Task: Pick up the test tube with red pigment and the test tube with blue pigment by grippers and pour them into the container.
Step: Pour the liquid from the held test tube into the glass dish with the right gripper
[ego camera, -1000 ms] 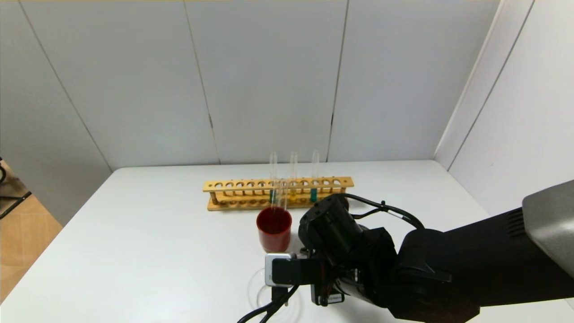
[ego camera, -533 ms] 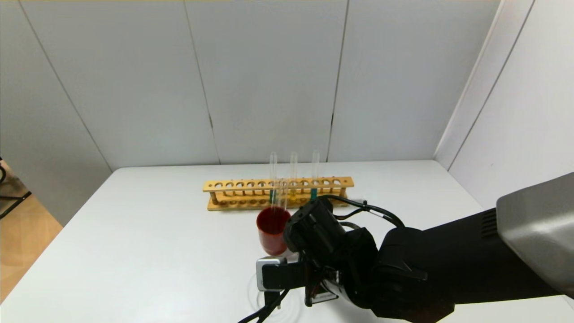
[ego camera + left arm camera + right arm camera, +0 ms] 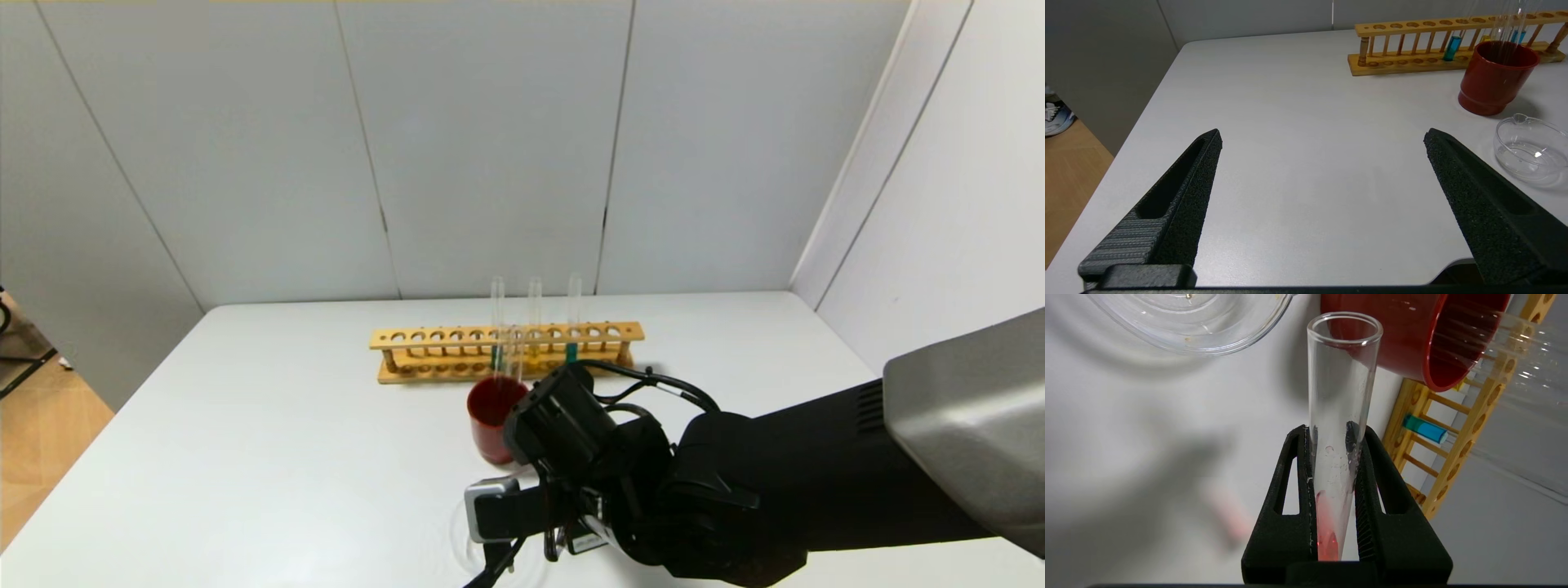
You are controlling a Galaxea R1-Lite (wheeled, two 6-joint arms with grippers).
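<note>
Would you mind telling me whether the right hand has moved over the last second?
Yes. In the head view the right hand, shut on the test tube with red pigment, has shifted toward the robot's left, now overlapping the red cup.

From my head camera, the right arm [image 3: 735, 490] hides part of the container [image 3: 461, 535], but its left side still shows. I can't see the right gripper's fingers there. In my right wrist view, the container [image 3: 1188, 322] and red cup [image 3: 1412, 335] are cropped at the edge.
</note>
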